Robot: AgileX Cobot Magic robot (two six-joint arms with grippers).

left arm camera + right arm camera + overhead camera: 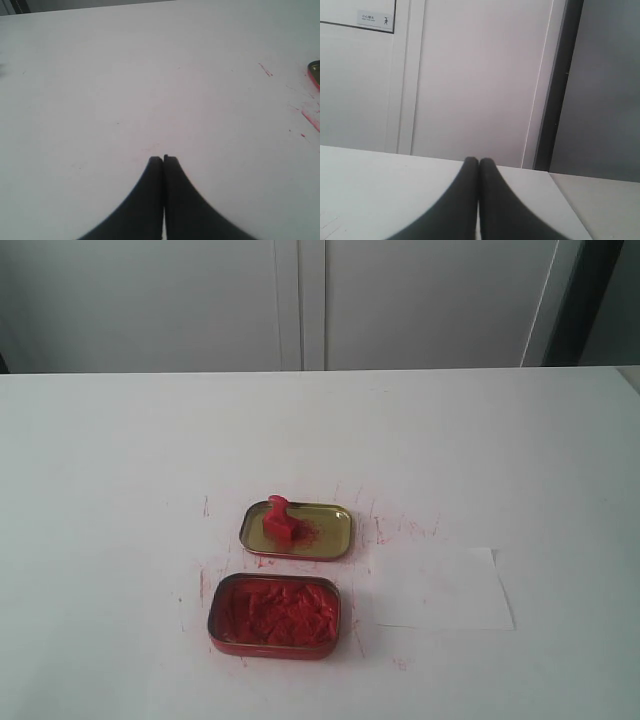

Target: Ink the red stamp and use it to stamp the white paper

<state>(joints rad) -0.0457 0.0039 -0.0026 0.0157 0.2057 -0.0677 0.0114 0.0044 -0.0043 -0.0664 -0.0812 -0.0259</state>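
Left hand (163, 158) is closed on nothing above bare worktop (100, 100); right hand (478, 160), also closed and empty, faces the worktop's far edge and a wall. Only the exterior view shows the stamp (279, 520) standing in the lid (330, 530), the tin (274, 615) just nearer, the paper (450, 590) to the tin's right, and open worktop all round.

The left end effector (163, 158) was angled downward, its two dark fingers pressed together and holding nothing. The right end effector (479, 160) pointed level, likewise closed and empty.
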